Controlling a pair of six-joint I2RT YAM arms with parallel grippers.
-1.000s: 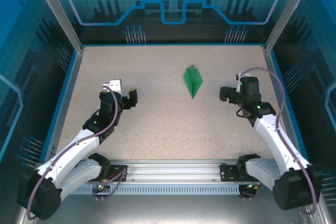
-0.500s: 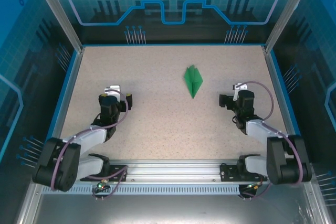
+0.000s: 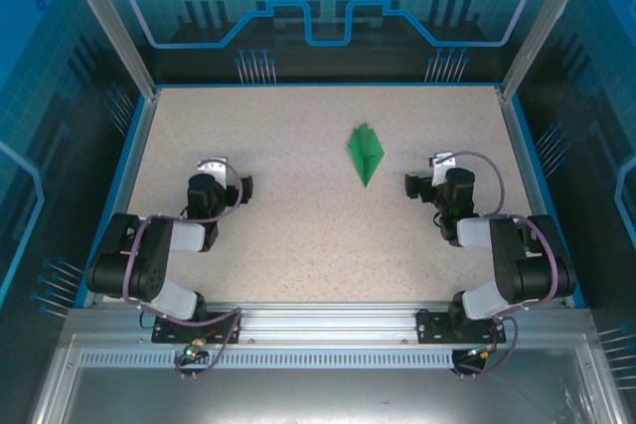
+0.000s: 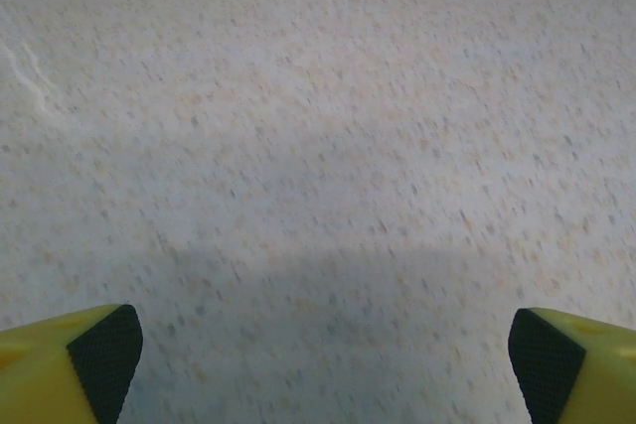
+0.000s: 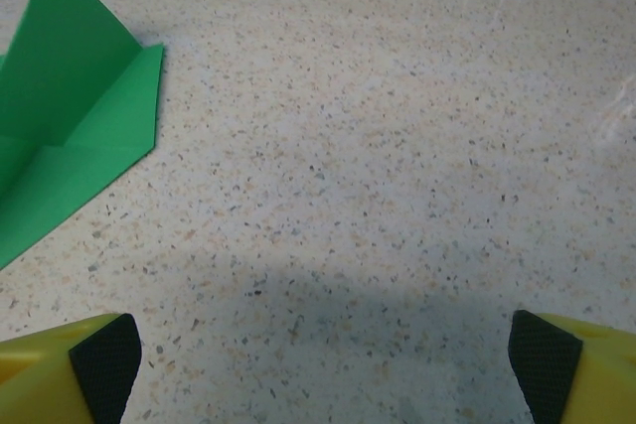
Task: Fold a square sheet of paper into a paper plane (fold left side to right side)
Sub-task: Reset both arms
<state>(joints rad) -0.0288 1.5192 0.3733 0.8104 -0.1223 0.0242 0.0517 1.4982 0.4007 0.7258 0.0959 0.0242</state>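
Note:
The square sheet of paper lies folded as a bright green paper plane [image 3: 365, 151], a slim dart on the table's middle right with its point toward the near edge. Part of a wing [image 5: 70, 126] shows at the left of the right wrist view. My right gripper [image 3: 425, 172] [image 5: 326, 359] stands open to the right of the plane and apart from it, with bare table between its fingers. Far to the plane's left, my left gripper [image 3: 229, 174] [image 4: 323, 354] is open over bare table. Both arms are folded back low toward their bases.
The speckled table [image 3: 298, 225] is bounded by a blue rim [image 3: 129, 176] and glass walls. A metal rail [image 3: 328, 320] carrying the arm bases runs along the near edge.
Both arms have pulled back and folded down toward their bases. Both grippers stayed open. The paper plane has not moved.

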